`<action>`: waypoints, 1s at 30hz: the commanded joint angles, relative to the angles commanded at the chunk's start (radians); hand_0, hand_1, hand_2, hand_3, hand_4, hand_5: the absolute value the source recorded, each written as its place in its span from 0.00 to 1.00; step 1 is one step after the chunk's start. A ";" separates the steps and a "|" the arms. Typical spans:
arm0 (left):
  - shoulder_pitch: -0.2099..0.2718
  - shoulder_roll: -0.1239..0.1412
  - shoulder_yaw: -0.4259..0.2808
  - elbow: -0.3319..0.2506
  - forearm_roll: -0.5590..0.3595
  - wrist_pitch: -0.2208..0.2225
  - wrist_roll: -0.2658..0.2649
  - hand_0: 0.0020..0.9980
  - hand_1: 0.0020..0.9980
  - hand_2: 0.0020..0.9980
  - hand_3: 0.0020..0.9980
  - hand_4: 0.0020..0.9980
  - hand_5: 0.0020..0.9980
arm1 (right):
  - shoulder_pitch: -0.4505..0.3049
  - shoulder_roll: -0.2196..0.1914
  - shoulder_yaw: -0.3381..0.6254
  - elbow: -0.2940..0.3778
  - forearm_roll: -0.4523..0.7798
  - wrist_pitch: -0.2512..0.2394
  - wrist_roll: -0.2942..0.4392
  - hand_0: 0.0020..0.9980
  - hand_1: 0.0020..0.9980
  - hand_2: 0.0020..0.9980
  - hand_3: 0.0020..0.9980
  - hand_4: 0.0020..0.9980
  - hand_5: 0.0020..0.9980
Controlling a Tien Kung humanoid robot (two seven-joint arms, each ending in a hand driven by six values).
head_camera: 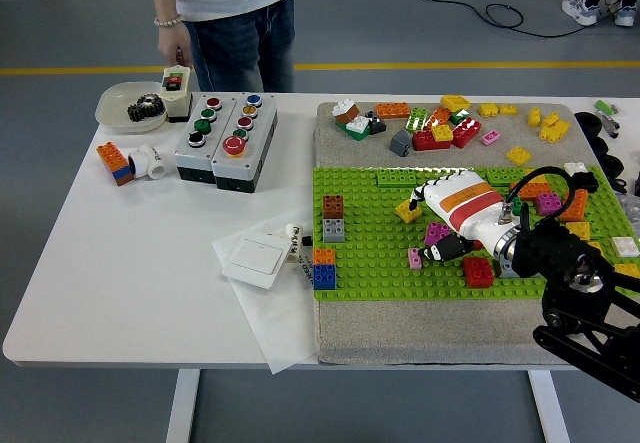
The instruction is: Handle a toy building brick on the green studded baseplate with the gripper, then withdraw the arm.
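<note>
Currently head view only: right hand (452,209) is low over the middle of the green baseplate (365,258), arm coming in from the lower right. Looks like the reach/pre-grasp step; no brick is lifted and withdrawal hasn't started, judging by where the hand sits.

Fingers (425,185) point left toward the yellow brick (407,211), tips just beside or touching it, can't resolve contact. The thumb (440,253) lies lower, next to the magenta brick (436,232) and near the small pink brick (414,257). The fingers look loosely curled with a gap to the thumb, not clamped on anything visible. The magenta brick sits between them, partly under the palm, so it's my guess for the target, though the yellow one is equally plausible.

The red brick (478,272) is just on the near side of the wrist, so there's a risk of a knock on retraction.

Next move probably needs the fingers closed on one brick without nudging the neighbours, then a straight pull up off the studs.

Left arm not visible. A person (225,8) stands at the far side near the button box (222,135), not touching the baseplate.
</note>
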 joint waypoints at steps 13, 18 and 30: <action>-0.002 0.001 0.002 -0.001 -0.002 0.001 -0.001 0.74 0.75 0.78 0.60 0.63 0.65 | 0.014 0.005 0.004 -0.033 -0.042 0.063 -0.004 0.59 0.63 0.68 0.59 0.97 0.40; -0.003 0.001 0.002 -0.001 0.000 0.000 0.000 0.75 0.75 0.78 0.60 0.62 0.65 | 0.015 0.001 0.006 -0.031 -0.054 0.067 0.002 0.53 0.58 0.62 0.56 0.96 0.41; -0.004 0.001 0.004 -0.001 0.001 0.001 0.000 0.75 0.75 0.79 0.60 0.63 0.65 | 0.017 0.005 0.002 -0.064 -0.062 0.072 0.012 0.48 0.54 0.60 0.54 0.93 0.42</action>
